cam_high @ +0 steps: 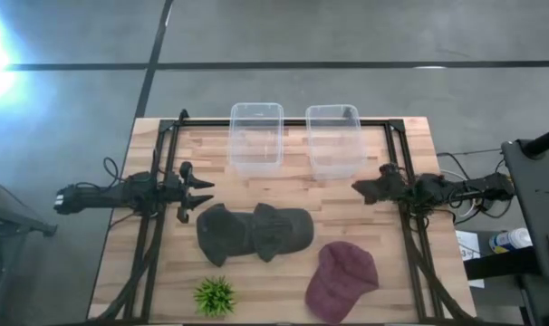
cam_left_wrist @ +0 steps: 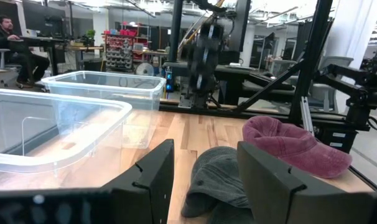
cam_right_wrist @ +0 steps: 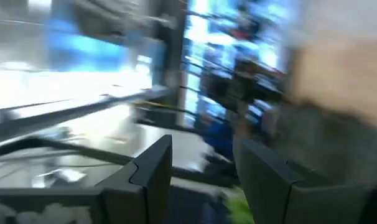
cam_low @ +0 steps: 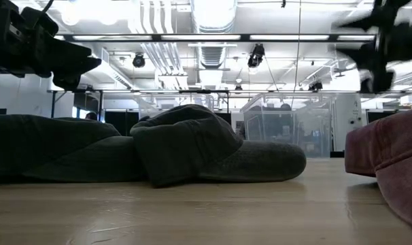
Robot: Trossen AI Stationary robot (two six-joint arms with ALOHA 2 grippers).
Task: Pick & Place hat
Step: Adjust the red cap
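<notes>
Two dark grey hats (cam_high: 255, 233) lie crumpled and overlapping on the table's near middle; they also show in the low view (cam_low: 185, 146) and the left wrist view (cam_left_wrist: 218, 180). A maroon hat (cam_high: 341, 279) lies flat near the right near corner, with its crown in the left wrist view (cam_left_wrist: 294, 146). My left gripper (cam_high: 202, 196) hovers open just left of and beyond the grey hats, and its fingers frame them in its wrist view (cam_left_wrist: 204, 180). My right gripper (cam_high: 358, 188) is open in the air at the table's right (cam_right_wrist: 204, 168), beyond the maroon hat.
Two clear plastic bins (cam_high: 256, 136) (cam_high: 335, 140) stand side by side at the far edge, both seen in the left wrist view (cam_left_wrist: 58, 127). A small green plant (cam_high: 215, 295) sits near the near edge, left of the maroon hat. Black frame rails (cam_high: 148, 244) run along both table sides.
</notes>
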